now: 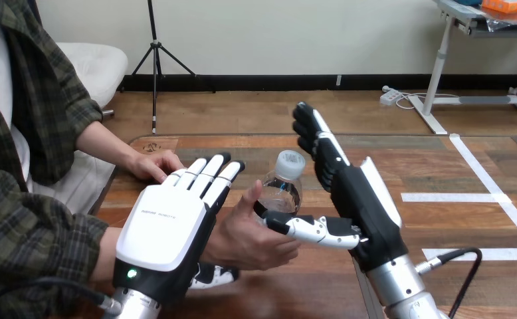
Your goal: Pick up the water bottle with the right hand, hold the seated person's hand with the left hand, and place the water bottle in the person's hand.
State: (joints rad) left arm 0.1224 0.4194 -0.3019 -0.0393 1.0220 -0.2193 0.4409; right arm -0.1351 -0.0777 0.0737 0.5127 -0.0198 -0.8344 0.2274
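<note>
A clear water bottle with a white cap stands upright in the person's hand, whose thumb lies against its left side. My right hand is open just right of the bottle. Its fingers point straight away from me, and its straight thumb crosses the bottle's foot. My left hand lies over the person's wrist with straight fingers. Its thumb shows underneath, near the person's wrist. I cannot tell whether it grips.
The person's other hand rests flat on the wooden table at the far left. White tape lines mark the table's right part. A black cable loops beside my right forearm.
</note>
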